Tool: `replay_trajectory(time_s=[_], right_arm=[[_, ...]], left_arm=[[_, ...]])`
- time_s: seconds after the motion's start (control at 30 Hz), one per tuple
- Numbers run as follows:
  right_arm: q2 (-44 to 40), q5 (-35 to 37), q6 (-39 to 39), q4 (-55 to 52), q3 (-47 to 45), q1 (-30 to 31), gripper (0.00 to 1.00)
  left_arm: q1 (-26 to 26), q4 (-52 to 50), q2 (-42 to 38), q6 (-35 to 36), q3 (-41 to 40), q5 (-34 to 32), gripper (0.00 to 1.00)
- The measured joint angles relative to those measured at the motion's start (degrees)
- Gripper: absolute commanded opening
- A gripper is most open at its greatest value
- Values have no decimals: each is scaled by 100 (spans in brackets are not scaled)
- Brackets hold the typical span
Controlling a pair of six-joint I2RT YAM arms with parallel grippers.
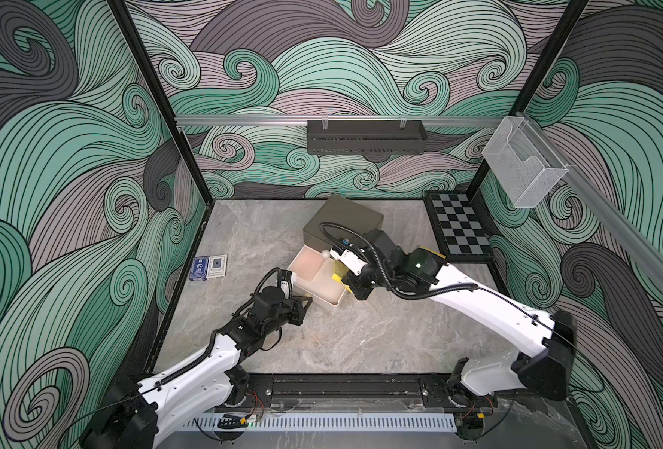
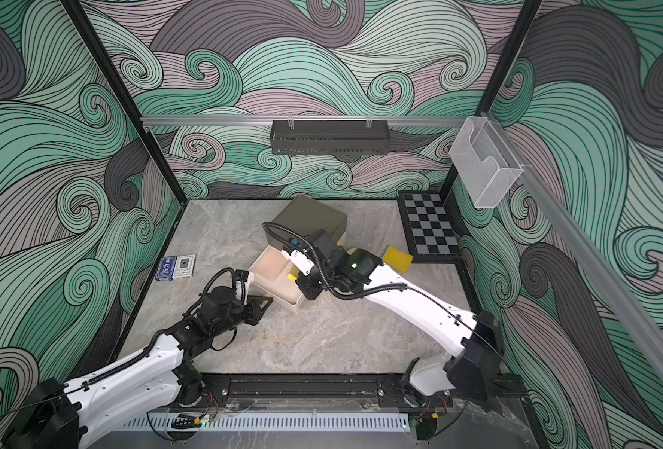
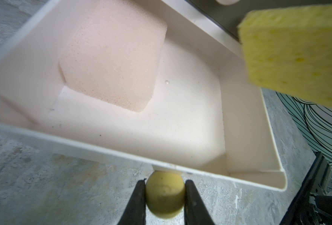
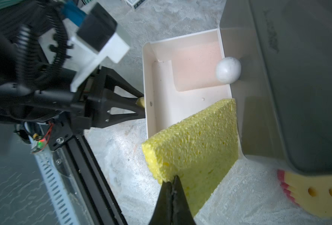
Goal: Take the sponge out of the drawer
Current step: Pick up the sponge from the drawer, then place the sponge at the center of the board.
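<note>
A cream drawer [image 1: 324,302] stands pulled out of a dark olive box [image 1: 341,221]. My left gripper [image 3: 165,182] is shut on the drawer's yellowish round knob [image 3: 164,198] at its front wall. My right gripper [image 4: 173,179] is shut on one edge of a flat yellow sponge [image 4: 196,144]. It holds the sponge on edge above the drawer's side wall, partly over the drawer [image 4: 148,87] and partly over the table. In both top views the arm hides most of the sponge [image 2: 291,276]. A pink sponge [image 3: 112,58] lies flat inside the drawer.
A white ball [image 4: 228,70] sits at the box's front above the drawer. Another yellow sponge with a red side [image 2: 398,258] lies on the table to the right of the box. Two card packs [image 1: 209,267] lie at the left and a checkerboard [image 1: 460,229] at the back right.
</note>
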Motion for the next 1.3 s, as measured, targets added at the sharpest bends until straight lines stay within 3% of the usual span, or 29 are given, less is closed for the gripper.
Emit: replay_trajectory(time_s=[0.17, 0.33, 0.47, 0.7, 0.73, 0.8, 0.87, 0.97, 1.1, 1.3], right_arm=[[-870, 57, 229, -417, -39, -214, 0], [-1150, 155, 605, -459, -649, -1187, 0], [-413, 313, 817, -529, -1156, -1729, 0], [1134, 455, 986, -463, -1231, -1895, 0], [1263, 472, 1012, -422, -1228, -1928, 3], [1449, 551, 1086, -299, -1217, -2022, 23], [1488, 627, 1121, -173, -1187, -2120, 33], [1331, 632, 1169, -87, -1176, -2199, 41], [645, 562, 1088, -127, -1176, -2090, 41], [-601, -195, 866, -197, -907, -1161, 40]], left_arm=[[0, 2, 20, 0, 0, 0, 16], [0, 42, 114, 0, 46, 13, 15], [0, 48, 118, 0, 70, 13, 15], [0, 44, 103, 0, 70, 11, 15], [0, 44, 103, 0, 70, 9, 15], [0, 37, 94, 0, 70, 9, 15], [0, 15, 72, 2, 70, 4, 15], [0, -7, 57, 0, 70, 2, 15], [2, -39, 35, 0, 70, 2, 15], [0, -39, 46, 0, 70, 2, 16]])
